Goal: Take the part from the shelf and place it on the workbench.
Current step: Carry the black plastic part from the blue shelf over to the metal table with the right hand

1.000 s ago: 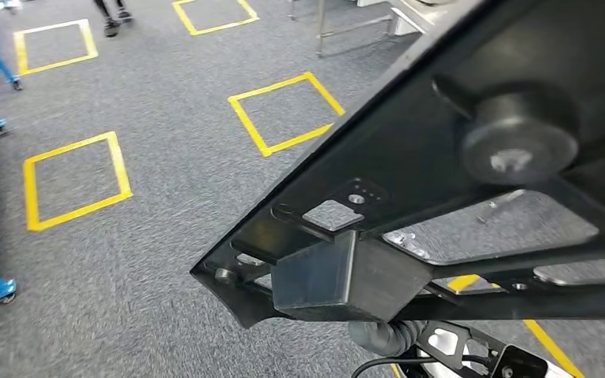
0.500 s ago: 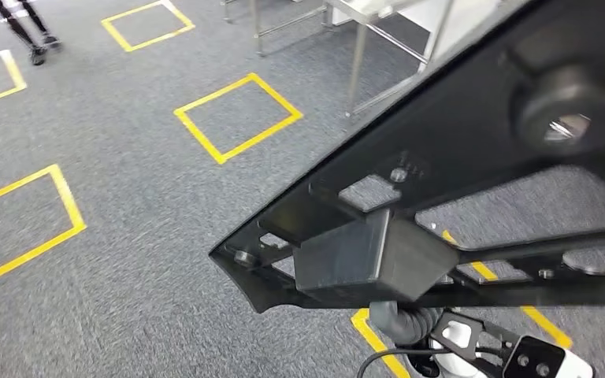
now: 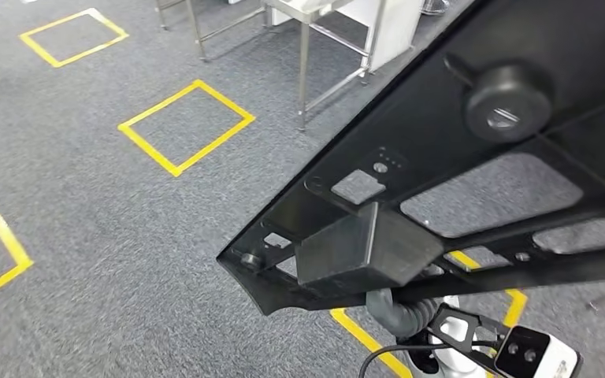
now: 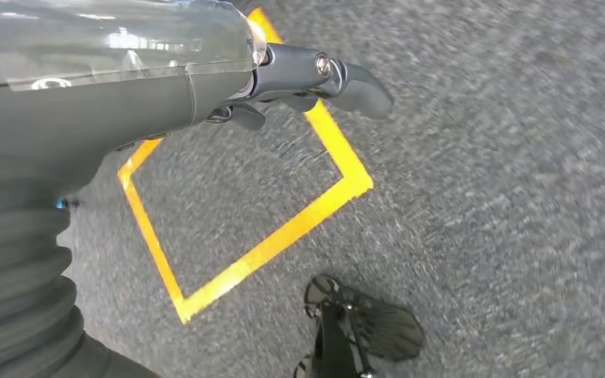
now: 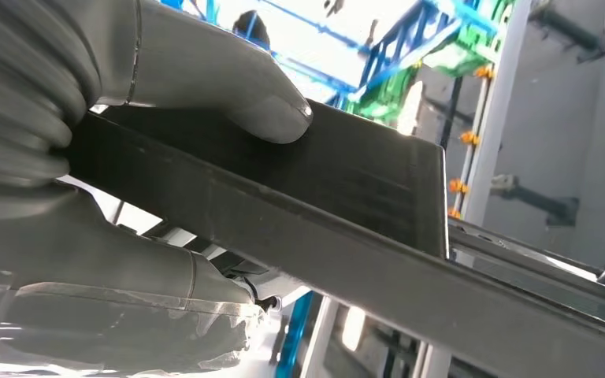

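Right robot hand [image 5: 165, 118] gripping one black part [image 3: 473, 181]; left robot hand [image 4: 283, 75] empty, fingers apart, above floor [image 4: 480, 197].

No text, label, brand or number could be read anywhere; the yellow squares [image 3: 186, 126] taped on the floor [image 3: 87, 236] carried no writing.

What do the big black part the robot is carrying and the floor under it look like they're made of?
The black part looks like matte moulded plastic or coated metal: even dull sheen, cut-out windows, a round knob. I can't tell which. The floor looks like grey short-pile carpet, speckled and fibrous, with glossy yellow tape squares.
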Available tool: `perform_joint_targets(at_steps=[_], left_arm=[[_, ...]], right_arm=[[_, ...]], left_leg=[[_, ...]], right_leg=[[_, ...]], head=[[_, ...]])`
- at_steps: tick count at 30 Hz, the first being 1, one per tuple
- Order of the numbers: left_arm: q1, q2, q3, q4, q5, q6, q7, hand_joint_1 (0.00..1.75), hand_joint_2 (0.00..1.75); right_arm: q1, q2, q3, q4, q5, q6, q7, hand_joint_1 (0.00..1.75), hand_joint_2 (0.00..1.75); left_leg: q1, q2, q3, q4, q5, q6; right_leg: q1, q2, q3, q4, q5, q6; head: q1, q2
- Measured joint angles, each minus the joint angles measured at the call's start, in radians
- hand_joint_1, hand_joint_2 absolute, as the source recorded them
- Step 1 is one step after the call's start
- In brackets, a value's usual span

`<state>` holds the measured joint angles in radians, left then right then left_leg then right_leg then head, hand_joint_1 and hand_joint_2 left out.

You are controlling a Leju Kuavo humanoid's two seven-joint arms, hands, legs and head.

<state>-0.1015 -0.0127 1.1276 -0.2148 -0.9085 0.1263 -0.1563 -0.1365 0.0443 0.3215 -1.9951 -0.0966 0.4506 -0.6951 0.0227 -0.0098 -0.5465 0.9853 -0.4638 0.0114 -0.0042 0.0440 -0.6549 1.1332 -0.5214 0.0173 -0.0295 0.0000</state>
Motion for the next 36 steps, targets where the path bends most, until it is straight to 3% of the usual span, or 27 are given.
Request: perform_joint_targets(at_steps=[2, 3, 4, 5, 7, 9, 12, 14, 16, 17, 18, 19, 21, 23, 25, 27, 29, 31, 33, 34, 35, 36], left_arm=[[0.003, -0.002, 0.0, 0.0, 0.0, -0.002, 0.0, 0.0, 1.75], [0.004, -0.003, 0.0, 0.0, 0.0, -0.002, 0.0, 0.0, 1.75], [0.004, -0.003, 0.0, 0.0, 0.001, -0.002, 0.0, 0.0, 1.75], [0.002, -0.004, 0.0, 0.0, 0.003, 0.0, 0.0, 0.0, 1.75], [0.0, -0.005, 0.001, 0.0, 0.009, 0.005, 0.0, 0.0, 1.75], [0.0, -0.005, 0.002, 0.0, 0.015, 0.009, 0.0, 0.0, 1.75], [-0.002, -0.005, 0.007, 0.0, 0.019, 0.012, -0.002, 0.0, 1.75], [-0.005, -0.005, 0.01, 0.0, 0.019, 0.013, -0.005, 0.0, 1.75], [-0.003, -0.006, 0.014, 0.0, 0.019, 0.014, -0.007, 0.0, 1.75], [0.0, -0.006, 0.016, 0.0, 0.019, 0.014, -0.008, 0.0, 1.75], [0.003, -0.005, 0.018, 0.0, 0.02, 0.013, -0.008, 0.0, 1.75], [0.006, -0.005, 0.019, 0.0, 0.022, 0.011, -0.008, 0.0, 1.75], [0.007, -0.006, 0.021, 0.0, 0.026, 0.005, -0.008, 0.0, 1.75], [0.007, -0.006, 0.024, 0.0, 0.029, 0.0, -0.007, 0.0, 1.75], [0.008, -0.006, 0.026, 0.0, 0.031, -0.002, -0.007, 0.0, 1.75], [0.007, -0.007, 0.026, 0.0, 0.033, -0.004, -0.008, 0.0, 1.75], [0.004, -0.008, 0.027, 0.0, 0.033, -0.007, -0.01, 0.0, 1.75], [0.005, -0.008, 0.027, 0.0, 0.031, -0.008, -0.012, 0.0, 1.75], [0.008, -0.007, 0.028, 0.0, 0.029, -0.01, -0.012, 0.0, 1.75], [0.008, -0.007, 0.029, 0.0, 0.029, -0.011, -0.012, 0.0, 1.75], [0.007, -0.007, 0.029, 0.0, 0.028, -0.013, -0.012, 0.0, 1.75], [0.005, -0.007, 0.029, 0.0, 0.027, -0.014, -0.012, 0.0, 1.75]], right_arm=[[-0.002, 0.0, -0.001, 0.007, 0.003, -0.003, 0.0, 1.43, 1.75], [-0.002, 0.0, -0.001, 0.01, 0.008, -0.004, 0.0, 1.43, 1.75], [-0.002, 0.0, -0.001, 0.012, 0.012, -0.005, 0.0, 1.43, 1.75], [-0.002, 0.0, -0.001, 0.013, 0.016, -0.006, 0.0, 1.43, 1.75], [-0.003, 0.0, -0.001, 0.013, 0.019, -0.008, 0.0, 1.43, 1.75], [-0.004, 0.0, -0.001, 0.013, 0.019, -0.006, 0.0, 1.43, 1.75], [-0.005, 0.001, -0.002, 0.014, 0.022, -0.005, -0.001, 1.43, 1.75], [-0.007, 0.003, -0.001, 0.014, 0.027, -0.01, 0.0, 1.43, 1.75], [-0.008, 0.007, -0.001, 0.017, 0.028, -0.015, 0.0, 1.43, 1.75], [-0.008, 0.008, -0.001, 0.019, 0.028, -0.017, 0.0, 1.43, 1.75], [-0.007, 0.009, -0.001, 0.021, 0.028, -0.019, 0.0, 1.43, 1.75], [-0.006, 0.009, 0.0, 0.023, 0.028, -0.019, 0.0, 1.43, 1.75], [-0.005, 0.009, 0.001, 0.026, 0.027, -0.018, 0.0, 1.43, 1.75], [-0.007, 0.01, 0.003, 0.028, 0.025, -0.017, 0.0, 1.43, 1.75], [-0.009, 0.011, 0.006, 0.032, 0.025, -0.017, 0.0, 1.43, 1.75], [-0.011, 0.012, 0.007, 0.033, 0.025, -0.017, 0.0, 1.43, 1.75], [-0.018, 0.012, 0.008, 0.034, 0.025, -0.018, 0.0, 1.43, 1.75], [-0.027, 0.012, 0.011, 0.035, 0.025, -0.021, 0.0, 1.43, 1.75], [-0.03, 0.012, 0.013, 0.038, 0.025, -0.023, 0.0, 1.43, 1.75], [-0.03, 0.012, 0.014, 0.04, 0.025, -0.024, 0.0, 1.43, 1.75], [-0.03, 0.012, 0.015, 0.041, 0.024, -0.024, 0.0, 1.43, 1.75], [-0.032, 0.012, 0.015, 0.041, 0.023, -0.025, 0.0, 1.43, 1.75]], left_leg=[[-0.004, 0.028, -0.001, 0.001, -0.001, 0.003], [-0.004, 0.042, -0.001, 0.001, -0.002, 0.003], [-0.004, 0.055, 0.0, 0.001, -0.004, 0.002], [-0.005, 0.067, 0.002, 0.001, -0.005, 0.0], [-0.007, 0.085, 0.008, 0.003, -0.01, -0.006], [-0.011, 0.102, 0.012, 0.004, -0.015, -0.016], [-0.012, 0.127, 0.02, 0.006, -0.024, -0.032], [-0.01, 0.094, 0.008, 0.056, -0.058, -0.041], [-0.009, 0.041, -0.043, 0.178, -0.12, -0.045], [-0.009, 0.028, -0.075, 0.241, -0.145, -0.047], [-0.009, 0.022, -0.098, 0.281, -0.154, -0.047], [-0.009, 0.02, -0.105, 0.285, -0.143, -0.046], [-0.008, 0.006, -0.069, 0.186, -0.071, -0.042], [-0.005, -0.046, -0.02, 0.063, -0.019, -0.034], [-0.005, -0.078, -0.004, 0.02, -0.014, -0.025], [-0.006, -0.057, -0.002, 0.013, -0.009, -0.014], [-0.002, -0.031, 0.002, 0.003, -0.003, 0.0], [-0.003, -0.003, 0.003, -0.001, -0.002, 0.009], [-0.006, 0.026, 0.002, 0.0, -0.004, 0.01], [-0.006, 0.04, 0.002, 0.0, -0.005, 0.009], [-0.006, 0.052, 0.003, 0.001, -0.007, 0.008], [-0.007, 0.063, 0.005, 0.001, -0.009, 0.006]], right_leg=[[-0.003, -0.032, -0.065, 0.133, -0.055, 0.005], [-0.004, -0.037, -0.082, 0.166, -0.06, 0.007], [-0.005, -0.041, -0.076, 0.156, -0.045, 0.007], [-0.006, -0.047, -0.049, 0.107, -0.015, 0.006], [0.0, -0.089, 0.032, -0.043, 0.046, -0.002], [0.01, -0.117, 0.073, -0.125, 0.066, -0.013], [0.01, -0.087, 0.073, -0.136, 0.068, -0.028], [0.003, -0.066, 0.08, -0.145, 0.073, -0.04], [0.002, -0.043, 0.082, -0.146, 0.075, -0.047], [0.003, -0.029, 0.08, -0.145, 0.076, -0.049], [0.004, -0.014, 0.079, -0.143, 0.076, -0.049], [0.004, 0.001, 0.079, -0.141, 0.075, -0.049], [0.004, 0.028, 0.079, -0.135, 0.073, -0.046], [0.004, 0.052, 0.075, -0.129, 0.072, -0.039], [-0.001, 0.075, 0.065, -0.126, 0.075, -0.026], [-0.004, 0.09, 0.058, -0.125, 0.078, -0.012], [0.0, 0.05, 0.038, -0.087, 0.053, -0.003], [0.001, -0.012, -0.017, 0.028, -0.008, 0.002], [-0.004, -0.035, -0.075, 0.145, -0.051, 0.007], [-0.005, -0.039, -0.082, 0.159, -0.047, 0.008], [-0.006, -0.044, -0.066, 0.131, -0.025, 0.007], [-0.005, -0.054, -0.029, 0.065, 0.009, 0.005]], head=[[0.0, 0.0], [0.0, 0.0], [0.0, 0.0], [0.0, 0.0], [0.0, 0.0], [0.0, 0.0], [0.0, 0.0], [0.0, 0.0], [0.0, 0.0], [0.0, 0.0], [0.0, 0.0], [0.0, 0.0], [0.0, 0.0], [0.0, 0.0], [0.0, 0.0], [0.0, 0.0], [0.0, 0.0], [0.0, 0.0], [0.0, 0.0], [0.0, 0.0], [0.0, 0.0], [0.0, 0.0]])
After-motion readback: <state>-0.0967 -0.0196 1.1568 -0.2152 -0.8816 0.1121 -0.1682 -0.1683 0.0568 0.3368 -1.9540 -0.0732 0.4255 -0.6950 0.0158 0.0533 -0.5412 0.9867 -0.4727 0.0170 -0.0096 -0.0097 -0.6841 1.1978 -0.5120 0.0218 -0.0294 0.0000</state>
